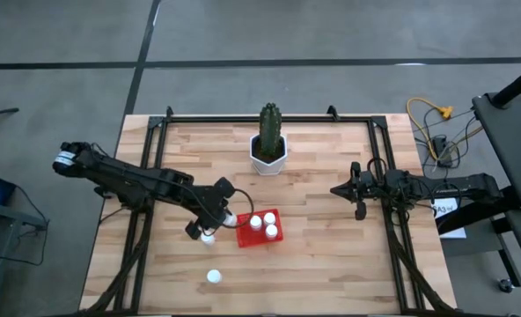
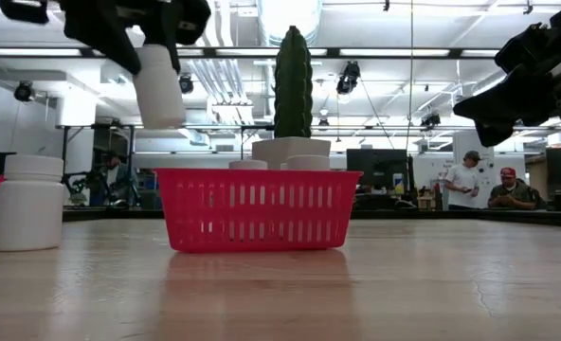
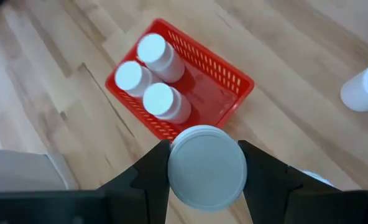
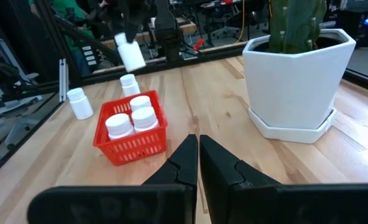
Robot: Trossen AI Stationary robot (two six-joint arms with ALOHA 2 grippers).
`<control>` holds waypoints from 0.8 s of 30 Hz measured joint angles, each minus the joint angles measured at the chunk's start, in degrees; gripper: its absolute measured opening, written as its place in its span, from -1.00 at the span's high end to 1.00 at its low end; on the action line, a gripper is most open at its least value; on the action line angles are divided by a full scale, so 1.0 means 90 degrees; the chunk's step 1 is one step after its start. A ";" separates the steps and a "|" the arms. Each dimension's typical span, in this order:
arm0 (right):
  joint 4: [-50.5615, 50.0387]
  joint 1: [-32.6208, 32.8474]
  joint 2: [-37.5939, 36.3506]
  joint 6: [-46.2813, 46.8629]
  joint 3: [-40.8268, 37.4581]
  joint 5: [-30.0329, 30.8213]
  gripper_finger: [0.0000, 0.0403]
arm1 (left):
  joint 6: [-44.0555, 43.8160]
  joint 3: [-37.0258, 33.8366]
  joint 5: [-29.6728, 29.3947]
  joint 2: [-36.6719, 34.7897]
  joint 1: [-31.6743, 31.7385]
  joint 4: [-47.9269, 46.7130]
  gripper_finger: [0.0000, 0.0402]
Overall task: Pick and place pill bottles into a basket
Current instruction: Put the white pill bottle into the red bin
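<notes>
Behind the desk is a big workshop room with ceiling lights, and two people (image 2: 484, 182) are far off at the back. Wood planks make up the desk (image 1: 331, 255), and it looks smooth and flat, so things stand steady on it. A white cactus pot (image 1: 268, 155) stands near the far edge, in the middle. The red basket (image 1: 260, 231) sits near the middle of the desk, a bit toward the near edge, and three pill bottles (image 3: 153, 78) stand inside it, leaving free room at one end. The left gripper (image 1: 207, 227) hangs just beside the basket's left side, with its fingers clamped on the held bottle (image 2: 159, 85), lifted well above the desk. That bottle looks light, hard and a bit slippery, so I think gripping the round body on two sides just under the cap works best. Two more bottles wait on the desk: a bottle (image 4: 129, 83) just to the left of the basket, and the last bottle (image 1: 214, 276) near the near edge. The right gripper (image 1: 344, 189) waits over the right half of the desk with its fingers pressed together, holding nothing.
</notes>
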 joint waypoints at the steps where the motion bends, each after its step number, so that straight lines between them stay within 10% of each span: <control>1: 0.0000 0.0002 0.0001 0.0003 0.0000 -0.0002 0.96 | 0.0037 0.0006 0.0000 0.0074 0.0002 -0.0010 0.29; 24: -0.0002 0.0000 0.0090 -0.0011 0.0002 -0.0004 0.96 | 0.0465 0.0904 -0.0340 0.1895 0.0060 -0.0006 0.29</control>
